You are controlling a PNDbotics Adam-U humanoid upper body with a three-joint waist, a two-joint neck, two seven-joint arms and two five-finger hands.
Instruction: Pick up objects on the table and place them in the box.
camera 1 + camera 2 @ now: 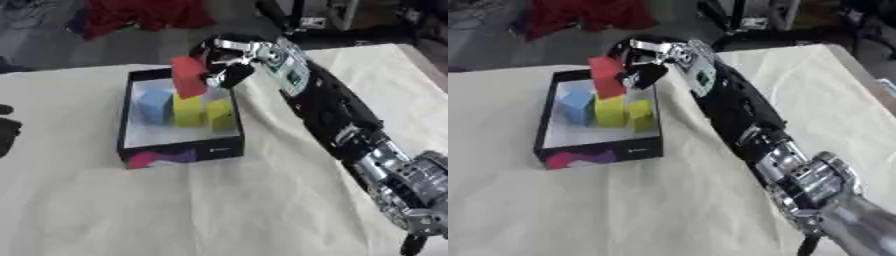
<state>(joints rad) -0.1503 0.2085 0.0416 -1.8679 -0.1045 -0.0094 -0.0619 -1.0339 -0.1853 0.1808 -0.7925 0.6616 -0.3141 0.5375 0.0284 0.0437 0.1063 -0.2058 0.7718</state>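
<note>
A black box (182, 151) with a white inside stands on the cloth-covered table, left of centre. Inside it sit a blue block (155, 104) and two yellow blocks (186, 111), (220, 113). My right hand (229, 59) reaches over the box's far right part, its fingers curled round a red block (187, 76) held tilted above the yellow blocks. The red block's lower end is close to the taller yellow block; whether they touch I cannot tell. A dark part of my left hand (7, 131) shows at the left edge.
My right arm (350, 135) runs diagonally from the lower right across the table. A cream cloth (201, 210) covers the table. Red fabric (144, 15) and dark equipment lie beyond the far edge.
</note>
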